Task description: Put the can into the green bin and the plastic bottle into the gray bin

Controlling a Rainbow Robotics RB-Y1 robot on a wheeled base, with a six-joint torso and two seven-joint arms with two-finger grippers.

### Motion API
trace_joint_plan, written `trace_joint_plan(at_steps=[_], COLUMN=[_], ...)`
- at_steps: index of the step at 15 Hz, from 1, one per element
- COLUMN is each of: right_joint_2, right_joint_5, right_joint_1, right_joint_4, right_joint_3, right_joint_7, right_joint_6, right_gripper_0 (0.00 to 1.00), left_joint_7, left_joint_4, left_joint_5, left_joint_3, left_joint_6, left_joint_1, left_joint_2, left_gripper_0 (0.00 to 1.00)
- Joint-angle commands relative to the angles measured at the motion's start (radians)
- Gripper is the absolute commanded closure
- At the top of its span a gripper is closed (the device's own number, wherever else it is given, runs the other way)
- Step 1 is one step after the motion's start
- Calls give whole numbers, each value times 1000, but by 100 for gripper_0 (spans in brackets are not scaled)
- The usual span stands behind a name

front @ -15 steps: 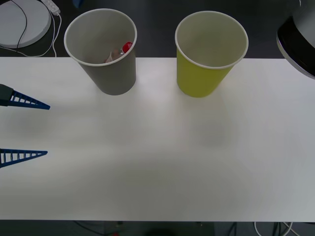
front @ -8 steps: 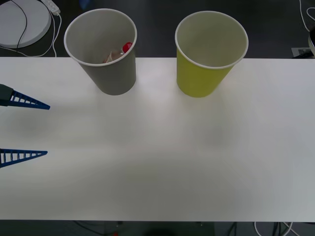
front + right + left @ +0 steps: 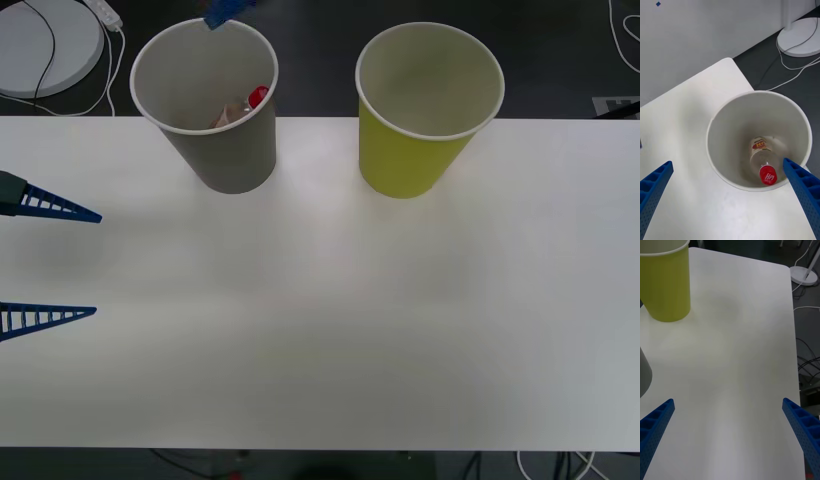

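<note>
Above the gray bin (image 3: 759,140) the right gripper (image 3: 730,187) hangs spread wide, holding nothing. Inside the bin lies the bottle (image 3: 763,161), red cap lettered "HP!". The green bin (image 3: 428,108) stands beside it on the table (image 3: 330,320). The left gripper (image 3: 45,262) waits wide open, empty.

Gray bin (image 3: 215,120): tapered paper-cup shape, white inside and rim, upright at the far left of the table (image 3: 320,330). Plastic bottle (image 3: 763,161) lies inside it, clear body, white label with red lettering, red cap (image 3: 258,96) up, leaning against the inner wall. Green bin (image 3: 425,110): same shape, yellow-green, upright beside the gray one, apart; interior looks white.
</note>
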Motion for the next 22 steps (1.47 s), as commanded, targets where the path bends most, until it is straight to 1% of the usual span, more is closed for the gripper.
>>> trace_joint_plan(at_steps=[1,7,9,12,13,14,18,21,22], right_joint_2=[-68,-237,-289,-369,-389,-418,-498,-530,-536], right_joint_5=[-18,-79,-119,-211,-225,-238,-266,-280,-278], right_joint_1=[59,222,285,383,407,463,676,849,914], right_joint_4=[-89,-310,-366,-440,-460,-497,-635,-722,-754], right_joint_3=[-30,-111,-142,-174,-189,-223,-378,-508,-559], right_joint_7=[18,88,153,282,311,354,456,539,548], right_joint_6=[0,0,0,0,0,0,0,-3,-8], right_gripper_0=[0,0,0,0,0,0,0,0,0], left_joint_7=[0,0,0,0,0,0,0,0,0], left_joint_4=[0,0,0,0,0,0,0,0,0], left_joint_5=[0,0,0,0,0,0,0,0,0], left_joint_3=[0,0,0,0,0,0,0,0,0], left_joint_6=[0,0,0,0,0,0,0,0,0], left_joint_1=[0,0,0,0,0,0,0,0,0], left_joint_2=[0,0,0,0,0,0,0,0,0], left_gripper_0=[0,0,0,0,0,0,0,0,0])
